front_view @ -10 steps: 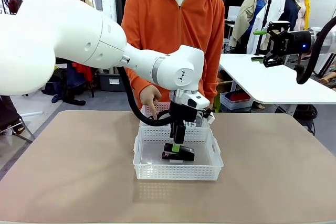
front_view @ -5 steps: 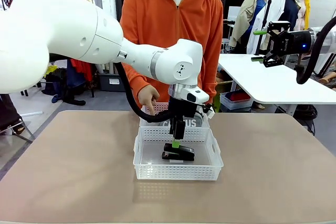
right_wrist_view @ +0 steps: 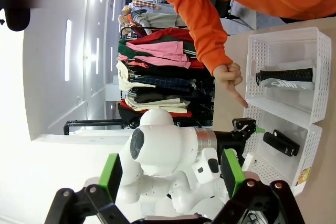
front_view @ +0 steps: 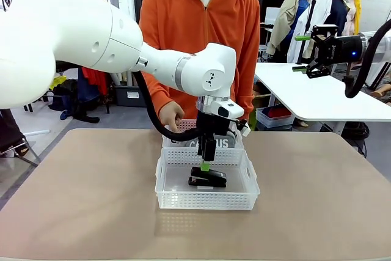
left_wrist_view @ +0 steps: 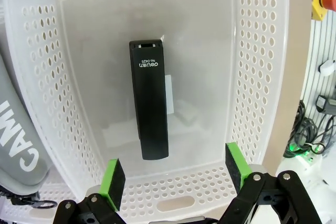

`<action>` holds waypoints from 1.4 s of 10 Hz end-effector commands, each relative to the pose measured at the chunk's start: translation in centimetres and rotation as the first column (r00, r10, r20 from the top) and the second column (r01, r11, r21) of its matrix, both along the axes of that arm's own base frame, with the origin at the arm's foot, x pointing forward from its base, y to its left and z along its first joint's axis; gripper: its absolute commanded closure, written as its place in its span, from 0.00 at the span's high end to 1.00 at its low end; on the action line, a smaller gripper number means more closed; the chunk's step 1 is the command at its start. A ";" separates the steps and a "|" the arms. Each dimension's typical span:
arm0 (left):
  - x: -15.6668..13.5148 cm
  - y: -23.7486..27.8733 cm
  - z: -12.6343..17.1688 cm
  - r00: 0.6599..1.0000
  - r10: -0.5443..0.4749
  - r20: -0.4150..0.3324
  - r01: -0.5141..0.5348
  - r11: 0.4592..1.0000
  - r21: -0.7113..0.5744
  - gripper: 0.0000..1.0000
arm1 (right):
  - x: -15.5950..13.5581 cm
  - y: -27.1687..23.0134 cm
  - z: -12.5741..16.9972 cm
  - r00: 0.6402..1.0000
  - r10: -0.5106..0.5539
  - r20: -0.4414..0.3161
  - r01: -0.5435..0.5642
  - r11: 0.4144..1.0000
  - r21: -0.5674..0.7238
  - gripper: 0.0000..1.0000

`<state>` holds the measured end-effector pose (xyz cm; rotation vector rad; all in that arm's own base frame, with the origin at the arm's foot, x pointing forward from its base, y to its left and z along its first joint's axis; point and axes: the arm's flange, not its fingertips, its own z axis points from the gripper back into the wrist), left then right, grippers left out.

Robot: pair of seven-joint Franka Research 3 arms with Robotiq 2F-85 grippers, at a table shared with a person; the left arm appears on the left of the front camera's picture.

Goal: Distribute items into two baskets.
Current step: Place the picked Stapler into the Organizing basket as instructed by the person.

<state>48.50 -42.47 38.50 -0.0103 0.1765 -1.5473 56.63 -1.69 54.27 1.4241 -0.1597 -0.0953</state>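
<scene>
Front view: low between the arms, facing across the table (front_view: pixel 73 212) toward the person (front_view: pixel 201 29). Left wrist: close, straight down into near basket (left_wrist_view: pixel 257 77). Right wrist: high, distant, rolled sideways. Shared by all: stapler (front_view: pixel 207 177) basket.

Even, bright indoor light falls from overhead, leaving only a soft shadow around the near translucent white perforated plastic basket (front_view: pixel 206 195) on the matte beige table (front_view: pixel 79 200). The right wrist view blows out to white glare on its left side. Both wrist views bend straight edges toward their borders, while the small black stapler (left_wrist_view: pixel 149 98) stays sharp.
</scene>
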 end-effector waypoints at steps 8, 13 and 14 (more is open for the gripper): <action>0.2 4.0 3.3 0.979 0.139 -0.149 -0.155 0.983 -0.102 1.00 | 0.0 0.0 0.3 1.000 -0.002 0.005 0.002 1.000 0.005 1.00; 0.9 10.8 8.9 0.799 0.487 -0.353 -0.548 0.831 -0.097 1.00 | 0.0 0.0 0.3 1.000 -0.002 0.005 0.002 1.000 0.005 1.00; 1.6 12.1 9.1 0.747 0.538 -0.391 -0.606 0.793 -0.065 1.00 | 0.0 0.0 0.3 1.000 -0.002 0.005 0.002 1.000 0.005 1.00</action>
